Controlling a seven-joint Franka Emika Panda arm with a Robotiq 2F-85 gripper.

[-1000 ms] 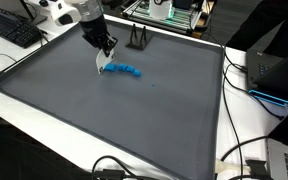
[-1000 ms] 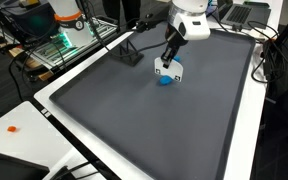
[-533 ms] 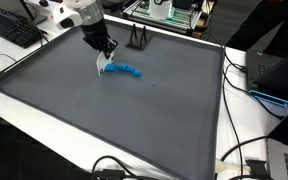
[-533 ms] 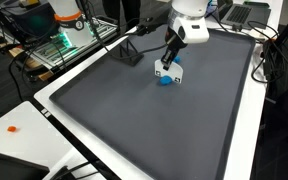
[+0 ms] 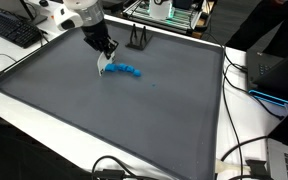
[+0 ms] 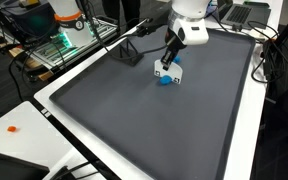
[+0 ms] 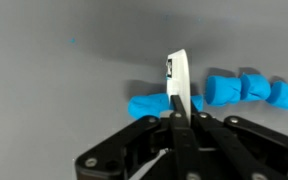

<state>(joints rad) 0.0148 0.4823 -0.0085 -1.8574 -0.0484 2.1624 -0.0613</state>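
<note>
My gripper (image 5: 105, 58) is shut on a thin white flat piece (image 5: 102, 67), held edge-on and upright. It cuts down into the left end of a chain of blue lumps (image 5: 125, 71) lying on the dark grey mat (image 5: 124, 120). In the wrist view the white piece (image 7: 178, 78) stands up between the closed fingers (image 7: 179, 112). The blue chain (image 7: 250, 90) stretches right behind it, with one blue lump (image 7: 146, 104) at the left. In an exterior view the gripper (image 6: 168, 64) holds the white piece (image 6: 174, 70) down in the blue chain (image 6: 165, 82).
A small black wire stand (image 5: 137, 39) sits at the mat's far edge, also seen in an exterior view (image 6: 127, 50). A keyboard (image 5: 12, 30), cables (image 5: 239, 150) and electronics (image 5: 274, 75) lie around the white table border. A small orange bit (image 6: 12, 128) lies off the mat.
</note>
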